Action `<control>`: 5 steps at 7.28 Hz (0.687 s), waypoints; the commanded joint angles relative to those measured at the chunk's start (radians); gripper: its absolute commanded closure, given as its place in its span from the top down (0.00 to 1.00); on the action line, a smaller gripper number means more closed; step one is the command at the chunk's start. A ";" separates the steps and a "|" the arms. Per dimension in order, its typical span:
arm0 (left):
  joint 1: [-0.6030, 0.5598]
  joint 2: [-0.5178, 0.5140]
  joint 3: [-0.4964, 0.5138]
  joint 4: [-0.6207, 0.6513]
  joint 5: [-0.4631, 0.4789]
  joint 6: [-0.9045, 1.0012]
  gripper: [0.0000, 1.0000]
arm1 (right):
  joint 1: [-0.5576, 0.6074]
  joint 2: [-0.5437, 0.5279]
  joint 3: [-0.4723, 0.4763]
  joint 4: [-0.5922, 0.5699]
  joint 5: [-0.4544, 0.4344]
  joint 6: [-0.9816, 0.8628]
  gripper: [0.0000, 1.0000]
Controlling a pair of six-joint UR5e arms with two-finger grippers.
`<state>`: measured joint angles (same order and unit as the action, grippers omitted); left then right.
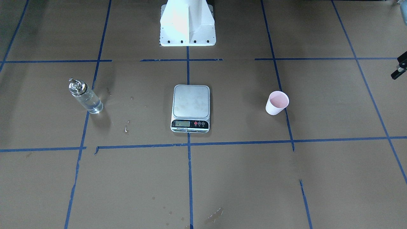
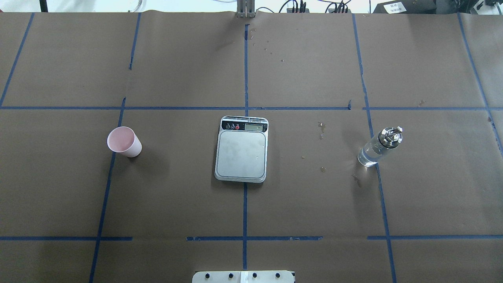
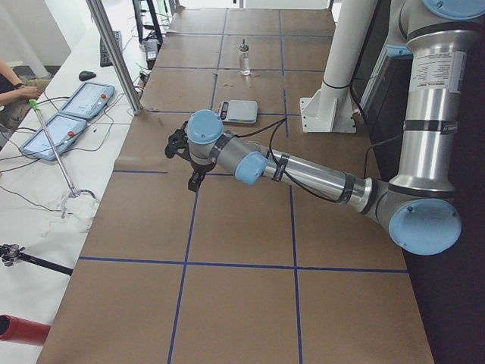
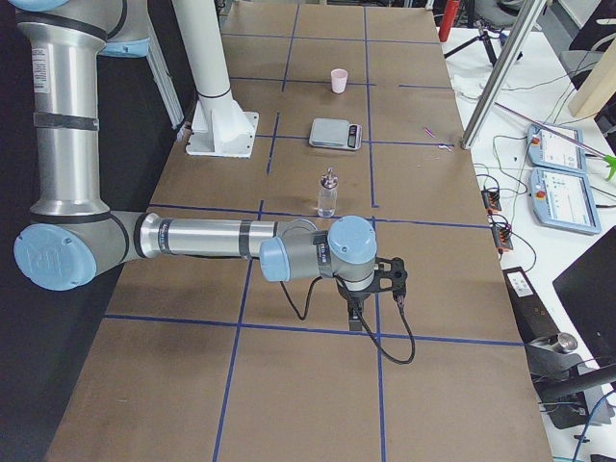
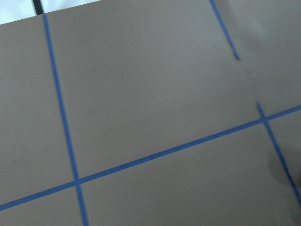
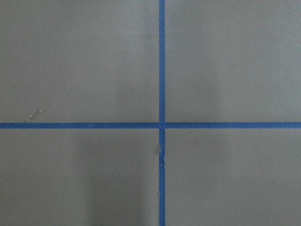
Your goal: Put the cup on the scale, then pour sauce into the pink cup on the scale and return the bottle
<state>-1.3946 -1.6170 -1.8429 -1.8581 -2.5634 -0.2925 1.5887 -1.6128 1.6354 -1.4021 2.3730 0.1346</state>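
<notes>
The pale pink cup [image 1: 277, 102] stands upright on the brown paper, on my left side [image 2: 124, 141]. The scale [image 1: 190, 101] lies at the table's middle [image 2: 241, 153], its platform bare. The clear glass bottle [image 1: 85, 97] with clear sauce in it stands upright on my right side [image 2: 379, 147]. My left gripper [image 3: 180, 144] hovers over the table's left end, far from the cup; only its edge [image 1: 401, 65] shows in the front view. My right gripper [image 4: 390, 277] hovers beyond the bottle [image 4: 327, 192]. I cannot tell whether either is open or shut. Both wrist views show mostly paper and blue tape.
The white robot base [image 1: 187, 25] stands behind the scale. Small wet spots [image 2: 322, 129] lie between scale and bottle. A metal post [image 3: 114, 53] and control tablets [image 3: 83, 100] stand at the operators' side.
</notes>
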 commanded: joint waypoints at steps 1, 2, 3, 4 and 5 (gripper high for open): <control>0.165 -0.079 -0.044 0.000 0.041 -0.316 1.00 | -0.003 -0.006 -0.009 0.003 0.000 0.005 1.00; 0.222 -0.099 -0.064 0.000 0.119 -0.449 1.00 | -0.003 -0.007 -0.008 0.005 -0.003 0.003 1.00; 0.282 -0.100 -0.088 0.000 0.214 -0.540 1.00 | -0.009 -0.006 -0.009 0.006 -0.004 0.003 1.00; 0.396 -0.100 -0.101 0.000 0.362 -0.670 1.00 | -0.015 -0.006 -0.008 0.005 -0.001 0.005 1.00; 0.480 -0.101 -0.099 0.000 0.470 -0.750 1.00 | -0.015 -0.006 -0.006 0.003 0.008 0.007 1.00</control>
<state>-1.0210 -1.7158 -1.9359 -1.8576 -2.2318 -0.9269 1.5765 -1.6185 1.6275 -1.3975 2.3730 0.1395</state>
